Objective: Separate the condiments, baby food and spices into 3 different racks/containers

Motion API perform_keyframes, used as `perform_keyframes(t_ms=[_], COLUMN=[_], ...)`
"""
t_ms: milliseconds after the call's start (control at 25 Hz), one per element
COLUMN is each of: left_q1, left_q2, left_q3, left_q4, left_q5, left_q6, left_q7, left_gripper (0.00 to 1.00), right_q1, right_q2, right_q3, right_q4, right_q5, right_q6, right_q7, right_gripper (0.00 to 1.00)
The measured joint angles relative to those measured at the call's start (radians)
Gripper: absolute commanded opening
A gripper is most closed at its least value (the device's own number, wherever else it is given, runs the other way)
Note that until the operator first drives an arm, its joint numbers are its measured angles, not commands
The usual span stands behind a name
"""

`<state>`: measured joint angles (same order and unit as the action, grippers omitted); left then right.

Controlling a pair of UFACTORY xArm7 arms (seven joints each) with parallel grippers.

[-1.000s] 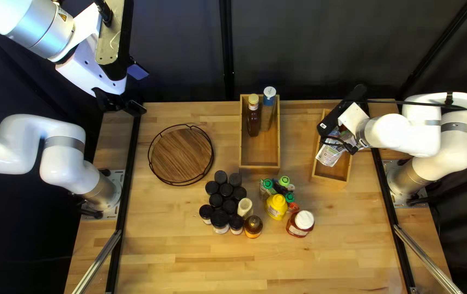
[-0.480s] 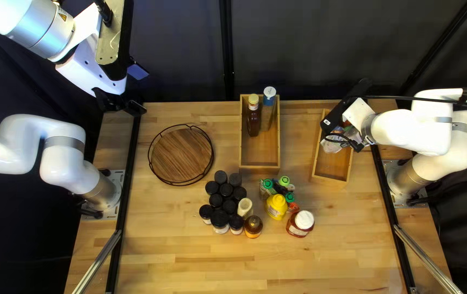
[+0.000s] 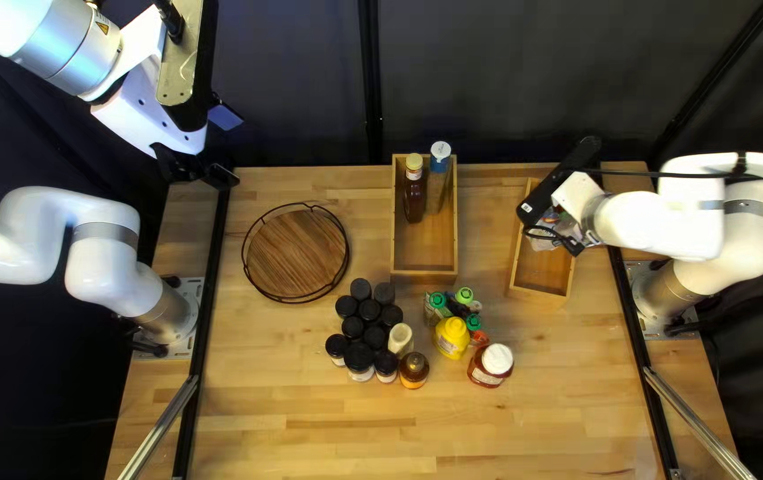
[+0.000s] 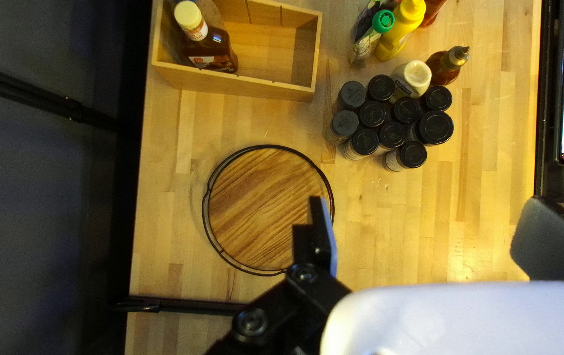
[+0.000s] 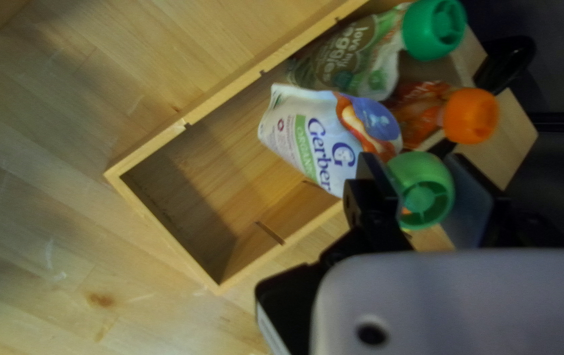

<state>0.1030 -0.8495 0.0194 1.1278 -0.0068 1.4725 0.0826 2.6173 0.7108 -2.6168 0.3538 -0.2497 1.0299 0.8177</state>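
Gripping a white baby food pouch [image 5: 298, 135] by its green cap [image 5: 426, 190], at the upper right of the top left view.

The right gripper [image 3: 570, 242] is clenched on the cap, the pouch slanting across the right wooden box [image 3: 541, 283]; whether it touches the floor of the box I cannot tell. Beside it are a green-capped pouch [image 5: 354, 56] and an orange-capped pouch [image 5: 420, 108]. The left gripper [image 3: 232, 149], at the upper left, is spread and released. Two tall bottles [image 3: 414, 196] stand in the upper-centre wooden box [image 3: 424, 253]; a round wooden tray [image 3: 297, 253] lies left of centre. Below centre stand black-lidded spice jars [image 3: 359, 356] and a yellow squeeze bottle [image 3: 451, 338].
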Motion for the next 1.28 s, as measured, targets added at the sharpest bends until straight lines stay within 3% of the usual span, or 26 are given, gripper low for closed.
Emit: perform_keyframes(t_ms=[200, 280, 320, 400, 440, 680, 960, 1120, 1280], left_q1=[0.000, 0.000, 0.000, 0.000, 0.000, 0.000, 0.000, 0.000, 0.000], left_q2=[0.000, 0.000, 0.000, 0.000, 0.000, 0.000, 0.000, 0.000, 0.000], left_q3=[0.000, 0.000, 0.000, 0.000, 0.000, 0.000, 0.000, 0.000, 0.000], left_q4=[0.000, 0.000, 0.000, 0.000, 0.000, 0.000, 0.000, 0.000, 0.000], left_q5=[0.000, 0.000, 0.000, 0.000, 0.000, 0.000, 0.000, 0.000, 0.000], left_q6=[0.000, 0.000, 0.000, 0.000, 0.000, 0.000, 0.000, 0.000, 0.000], left_q7=[0.000, 0.000, 0.000, 0.000, 0.000, 0.000, 0.000, 0.000, 0.000], left_gripper=[1.00, 1.00, 1.00, 1.00, 1.00, 1.00, 1.00, 1.00, 1.00], right_q1=[-0.038, -0.054, -0.062, -0.077, -0.083, -0.052, 0.065, 0.141, 0.189], right_q2=[-0.093, -0.131, -0.148, -0.181, -0.194, -0.163, -0.101, -0.169, -0.275], right_q3=[0.037, 0.053, 0.060, 0.073, 0.078, 0.060, -0.041, -0.099, -0.089], right_q4=[0.031, 0.048, 0.057, 0.077, 0.087, 0.115, 0.185, 0.293, 0.412], right_q5=[-0.016, -0.023, -0.027, -0.034, -0.037, -0.006, 0.112, 0.222, 0.287], right_q6=[-0.016, -0.014, -0.010, 0.001, 0.008, 0.058, 0.101, 0.127, 0.156], right_q7=[0.045, 0.066, 0.075, 0.091, 0.097, 0.041, -0.184, -0.354, -0.419], right_gripper=[0.10, 0.38, 0.71, 0.97, 1.00, 1.00, 1.00, 1.00, 1.00])
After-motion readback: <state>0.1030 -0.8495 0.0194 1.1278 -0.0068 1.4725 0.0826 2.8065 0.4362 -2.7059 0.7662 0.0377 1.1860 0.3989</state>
